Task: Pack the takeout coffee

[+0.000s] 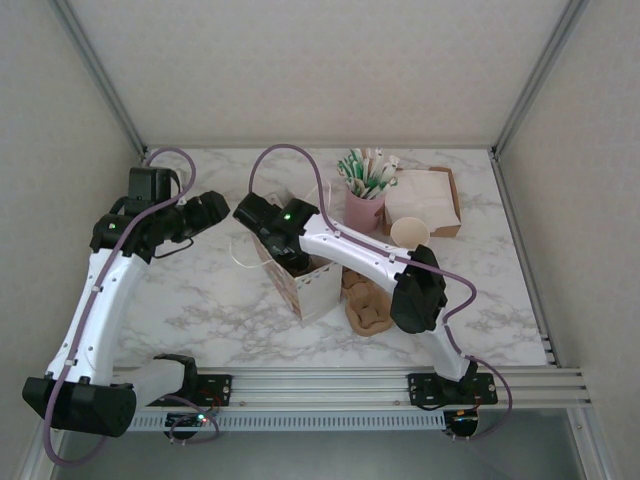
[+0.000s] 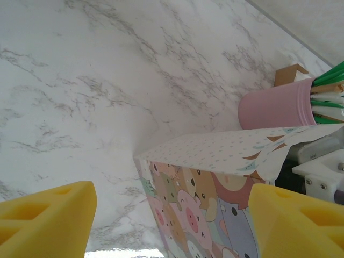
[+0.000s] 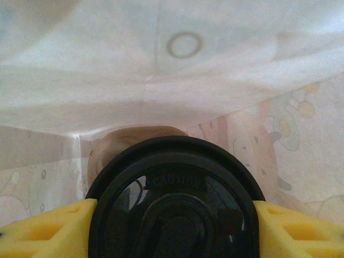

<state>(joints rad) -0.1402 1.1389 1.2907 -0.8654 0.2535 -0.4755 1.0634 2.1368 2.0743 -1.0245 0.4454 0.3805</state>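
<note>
Looking onto a white, grey-veined marble table (image 1: 200,300) walled by pale panels on aluminium posts. Carrying a patterned paper bag (image 1: 315,285) near the middle, plus a pink straw cup (image 1: 363,208) and a cardboard box (image 1: 440,195) toward the far right corner. Reaching down into the bag with the right gripper (image 3: 174,228), clenched on the takeout coffee (image 3: 172,193), yellow fingers (image 3: 48,228) flanking its black-capped top. Hovering near the bag's left side with the left gripper (image 2: 172,215), spread wide, touching nothing.
</note>
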